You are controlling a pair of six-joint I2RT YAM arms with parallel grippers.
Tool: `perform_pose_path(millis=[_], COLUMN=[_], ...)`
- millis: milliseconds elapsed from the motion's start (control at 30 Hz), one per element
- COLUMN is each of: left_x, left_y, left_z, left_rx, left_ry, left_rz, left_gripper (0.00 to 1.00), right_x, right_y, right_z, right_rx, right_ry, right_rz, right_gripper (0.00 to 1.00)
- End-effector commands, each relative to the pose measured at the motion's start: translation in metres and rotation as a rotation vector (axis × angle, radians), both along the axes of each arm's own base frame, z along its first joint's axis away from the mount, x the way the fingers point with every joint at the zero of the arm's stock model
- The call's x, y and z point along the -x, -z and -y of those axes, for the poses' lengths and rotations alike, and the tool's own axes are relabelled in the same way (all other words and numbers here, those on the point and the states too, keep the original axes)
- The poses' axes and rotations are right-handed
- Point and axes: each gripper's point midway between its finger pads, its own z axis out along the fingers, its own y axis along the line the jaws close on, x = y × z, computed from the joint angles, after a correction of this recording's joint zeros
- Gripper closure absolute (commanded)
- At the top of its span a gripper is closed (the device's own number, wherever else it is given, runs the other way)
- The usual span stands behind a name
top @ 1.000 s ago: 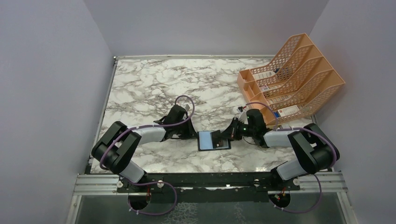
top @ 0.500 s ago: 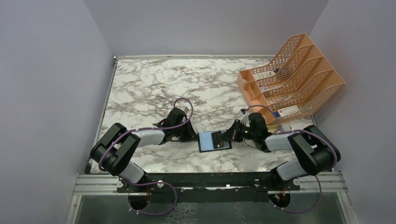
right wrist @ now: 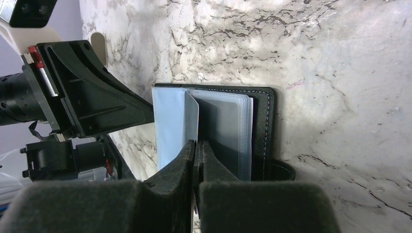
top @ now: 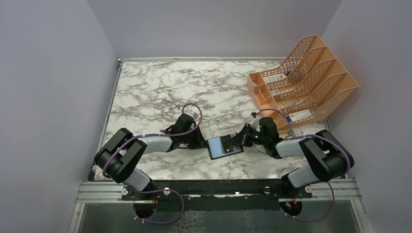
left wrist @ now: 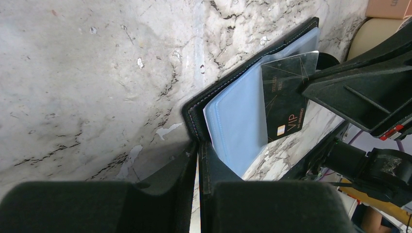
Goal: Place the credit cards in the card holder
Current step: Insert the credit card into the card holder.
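Note:
The black card holder lies open on the marble table between both grippers, its pale blue plastic sleeves showing. My left gripper is shut on the holder's left cover edge. My right gripper is shut on a black credit card with gold "VIP" lettering. The card stands on edge over the sleeves. In the right wrist view the pinched card shows as a thin upright sheet above the holder.
An orange mesh file rack with white label-printed boxes stands at the back right. A tan dish shows behind the right gripper in the left wrist view. Grey walls enclose the table on three sides.
The right gripper has stayed almost still with the card. The card holder has turned slightly, its right end now higher. The left gripper keeps its hold.

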Motion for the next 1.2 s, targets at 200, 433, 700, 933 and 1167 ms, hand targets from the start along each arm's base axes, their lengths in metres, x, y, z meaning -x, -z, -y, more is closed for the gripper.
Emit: perform_pose_path(millis=[200,433,700,933,1167], left_x=[0.036,0.035,0.036,0.036,0.035], left_y=[0.042,0.041,0.040,0.039,0.037], left_z=[-0.028,-0.027,-0.026,-0.027,-0.025], left_rx=[-0.149,-0.146,-0.144,-0.143,-0.134], left_ry=[0.017,0.016,0.016,0.019,0.024], left_rz=[-0.138,-0.135,-0.130,-0.126,-0.118], left_gripper=[0.88,0.88,0.88,0.88,0.89], right_x=[0.015,0.013,0.000,-0.001,0.010], right_y=[0.015,0.014,0.012,-0.008,-0.002], right_z=[0.000,-0.004,0.003,0.012,0.004], right_rx=[0.037,0.057,0.209,0.258,0.247], right_ry=[-0.050,-0.059,-0.034,-0.024,-0.071], right_rz=[-0.036,-0.048,-0.061,-0.022,-0.040], right_gripper=[0.99,0.99,0.74,0.48,0.47])
